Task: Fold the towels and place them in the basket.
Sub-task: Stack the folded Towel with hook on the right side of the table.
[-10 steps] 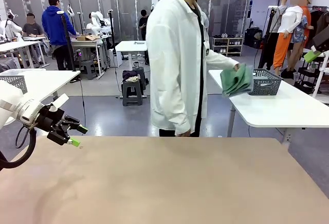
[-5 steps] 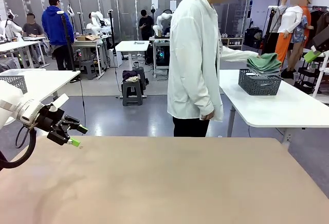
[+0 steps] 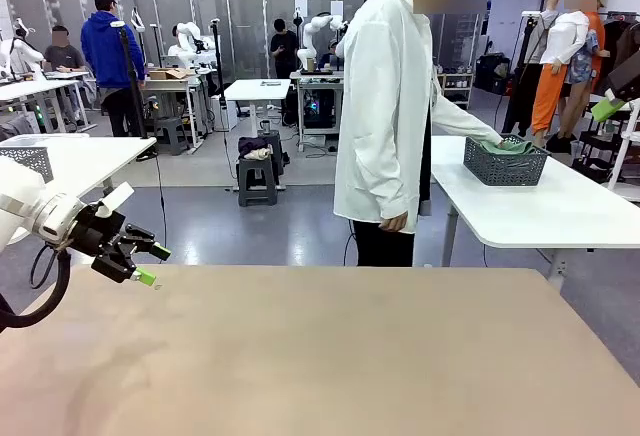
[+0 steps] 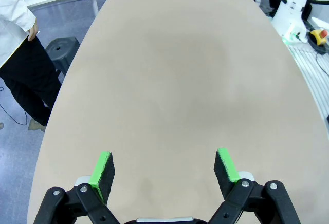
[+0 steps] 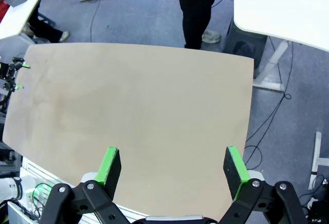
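On a white side table [image 3: 560, 206] beyond my table stands the dark grey basket [image 3: 505, 163]. A green towel [image 3: 512, 146] lies in its top, under the hand [image 3: 490, 139] of a person in a white coat [image 3: 385, 106]. My left gripper [image 3: 152, 264] hovers open over the left edge of the beige table [image 3: 320, 356], far from the basket. The left wrist view shows the left gripper [image 4: 164, 167] with nothing between its pads. My right gripper [image 5: 172, 165] is open too, high above the same table [image 5: 139, 111].
The person stands at the far side of my table, turned toward the side table. In the left wrist view their sleeve and leg [image 4: 23, 75] are beside the table edge, near a dark stool [image 4: 61, 47]. Another white table [image 3: 70, 161] stands at the left.
The person has stepped right, carried the green towel to the basket and lowered it in. Neither arm has moved.
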`<action>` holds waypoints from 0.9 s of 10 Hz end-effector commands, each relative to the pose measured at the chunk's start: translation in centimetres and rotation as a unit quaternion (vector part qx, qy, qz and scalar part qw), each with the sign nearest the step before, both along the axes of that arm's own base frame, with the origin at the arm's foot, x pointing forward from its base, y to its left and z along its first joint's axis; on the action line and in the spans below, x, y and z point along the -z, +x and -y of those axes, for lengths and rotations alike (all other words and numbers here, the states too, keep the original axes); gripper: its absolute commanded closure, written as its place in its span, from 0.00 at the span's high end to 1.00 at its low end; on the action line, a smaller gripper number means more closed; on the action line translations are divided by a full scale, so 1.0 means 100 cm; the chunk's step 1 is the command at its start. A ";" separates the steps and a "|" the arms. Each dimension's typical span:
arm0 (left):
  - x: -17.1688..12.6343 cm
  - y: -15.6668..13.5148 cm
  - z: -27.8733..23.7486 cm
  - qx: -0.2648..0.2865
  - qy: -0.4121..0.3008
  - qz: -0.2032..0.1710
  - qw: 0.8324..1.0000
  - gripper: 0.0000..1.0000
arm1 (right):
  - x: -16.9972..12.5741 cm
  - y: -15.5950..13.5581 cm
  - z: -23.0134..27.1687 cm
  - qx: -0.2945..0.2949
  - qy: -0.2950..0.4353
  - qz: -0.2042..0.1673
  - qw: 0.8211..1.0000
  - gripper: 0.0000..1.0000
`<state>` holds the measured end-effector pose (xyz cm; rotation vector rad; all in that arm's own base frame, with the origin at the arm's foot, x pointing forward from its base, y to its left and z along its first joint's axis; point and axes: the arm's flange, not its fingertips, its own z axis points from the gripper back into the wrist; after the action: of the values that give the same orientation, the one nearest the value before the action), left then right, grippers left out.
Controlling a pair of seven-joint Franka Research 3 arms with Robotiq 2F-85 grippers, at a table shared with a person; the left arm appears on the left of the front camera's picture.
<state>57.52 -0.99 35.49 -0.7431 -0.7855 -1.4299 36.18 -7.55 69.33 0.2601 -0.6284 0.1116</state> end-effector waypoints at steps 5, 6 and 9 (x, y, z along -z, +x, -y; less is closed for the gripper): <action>-0.001 0.000 0.001 0.000 0.001 0.002 1.000 0.98 | -0.002 0.000 -0.002 0.006 0.002 -0.005 1.000 1.00; -0.001 0.000 0.001 0.000 0.001 0.002 1.000 0.98 | -0.002 0.000 -0.002 0.006 0.002 -0.005 1.000 1.00; -0.001 0.000 0.001 0.000 0.001 0.002 1.000 0.98 | -0.002 0.000 -0.002 0.006 0.002 -0.005 1.000 1.00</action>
<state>57.52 -0.99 35.49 -0.7431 -0.7855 -1.4299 36.18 -7.56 69.33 0.2601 -0.6284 0.1116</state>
